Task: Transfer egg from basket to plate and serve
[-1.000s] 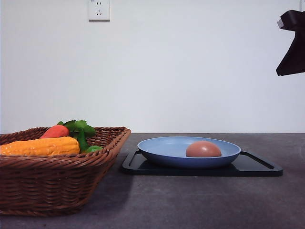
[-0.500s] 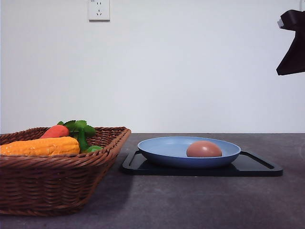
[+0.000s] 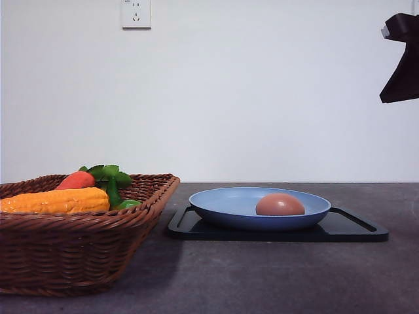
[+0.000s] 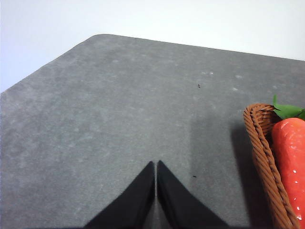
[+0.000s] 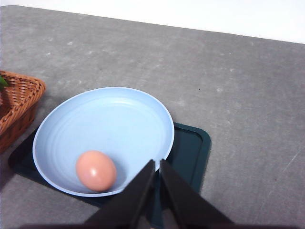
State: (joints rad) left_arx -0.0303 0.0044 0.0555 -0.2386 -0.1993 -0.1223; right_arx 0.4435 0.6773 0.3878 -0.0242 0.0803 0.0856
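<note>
The brown-orange egg [image 3: 279, 205] [image 5: 96, 170] lies in the light blue plate [image 3: 222, 204] [image 5: 105, 124], toward its right side in the front view. The plate rests on a flat black tray [image 3: 350, 227] [image 5: 190, 148]. The woven basket [image 3: 72, 248] [image 5: 19, 95] [image 4: 262, 152] stands at the left. My right gripper [image 5: 157, 164] hangs shut and empty high above the plate's edge; part of that arm [image 3: 400, 59] shows at the upper right of the front view. My left gripper [image 4: 156, 166] is shut with nothing in it, over bare table beside the basket.
In the basket lie a yellow corn cob [image 3: 55, 200] and a red-orange carrot [image 3: 75, 180] [image 4: 290, 157] with green leaves [image 3: 108, 176]. The grey table [image 3: 275, 275] stretches in front of the tray. A white wall with a socket [image 3: 135, 13] stands behind.
The egg still lies in the same place in the plate. My left gripper has come down; my right arm has not moved.
</note>
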